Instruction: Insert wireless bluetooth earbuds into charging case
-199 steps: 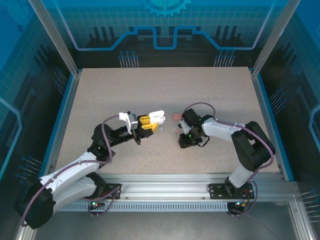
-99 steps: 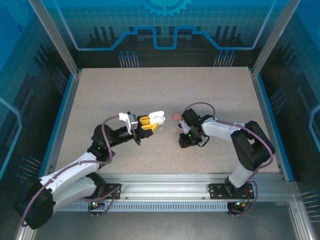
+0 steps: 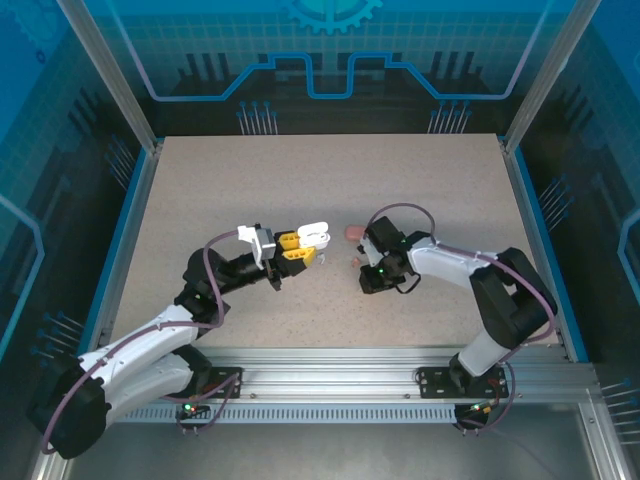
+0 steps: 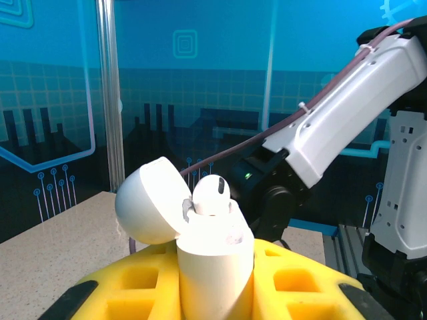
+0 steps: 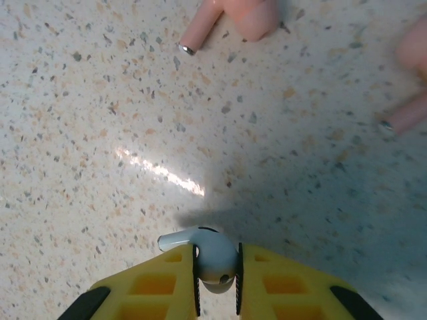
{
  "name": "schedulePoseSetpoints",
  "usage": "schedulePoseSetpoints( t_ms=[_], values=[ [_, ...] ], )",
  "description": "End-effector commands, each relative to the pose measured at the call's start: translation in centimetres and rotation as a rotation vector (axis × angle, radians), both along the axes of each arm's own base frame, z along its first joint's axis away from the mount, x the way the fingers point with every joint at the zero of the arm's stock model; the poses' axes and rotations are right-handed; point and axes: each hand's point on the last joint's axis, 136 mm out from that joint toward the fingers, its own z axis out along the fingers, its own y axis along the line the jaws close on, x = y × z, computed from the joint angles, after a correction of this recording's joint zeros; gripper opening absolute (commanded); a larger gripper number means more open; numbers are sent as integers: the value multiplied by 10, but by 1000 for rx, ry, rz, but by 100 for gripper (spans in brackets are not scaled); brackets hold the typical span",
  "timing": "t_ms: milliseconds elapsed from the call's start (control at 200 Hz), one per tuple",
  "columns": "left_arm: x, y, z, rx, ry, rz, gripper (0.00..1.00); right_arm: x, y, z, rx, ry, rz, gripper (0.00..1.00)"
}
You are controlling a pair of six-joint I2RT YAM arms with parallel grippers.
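Observation:
My left gripper (image 4: pixel 213 290) is shut on a white charging case (image 4: pixel 215 257) and holds it upright above the table. Its round lid (image 4: pixel 148 200) is swung open to the left, and one white earbud (image 4: pixel 211 195) sits in the case. In the top view the case (image 3: pixel 314 235) is near the table's middle, ahead of my left gripper (image 3: pixel 297 248). My right gripper (image 5: pixel 217 283) points straight down at the table and is shut on a second white earbud (image 5: pixel 215 259), whose stem sticks out to the left. Two salmon-pink earbuds (image 5: pixel 233 17) (image 5: pixel 408 110) lie on the table beyond it.
A small pink case (image 3: pixel 354 232) lies on the speckled table (image 3: pixel 200 180), just beyond my right wrist (image 3: pixel 370 270). My right arm (image 4: pixel 347 113) stands close behind the held case in the left wrist view. Blue walls and metal posts ring the table.
My right gripper's fingers have closed onto the white earbud. My left gripper and the case have stayed put.

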Motion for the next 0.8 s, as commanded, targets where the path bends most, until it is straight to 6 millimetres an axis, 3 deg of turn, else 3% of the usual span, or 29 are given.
schedulePoseSetpoints(
  t_ms=[0,210,455,595,615,675,795],
  values=[
    [0,0,1,-8,-18,8,0,3,-8,21,-14,-109,28,19],
    [6,-5,-4,-10,22,-1,0,11,-16,80,24,-357,61,19],
    [13,-11,-7,-17,53,-12,0,10,-23,174,43,-723,137,18],
    [16,-14,-8,-23,56,-17,0,4,-14,222,47,-918,232,19],
    [17,-15,-8,-24,58,-18,0,4,-12,239,56,-962,241,19],
    [18,-17,-9,-24,60,-24,0,1,-5,261,48,-1034,286,19],
    [20,-20,-10,-29,56,-33,0,-5,12,295,25,-1145,383,19]
  ],
)
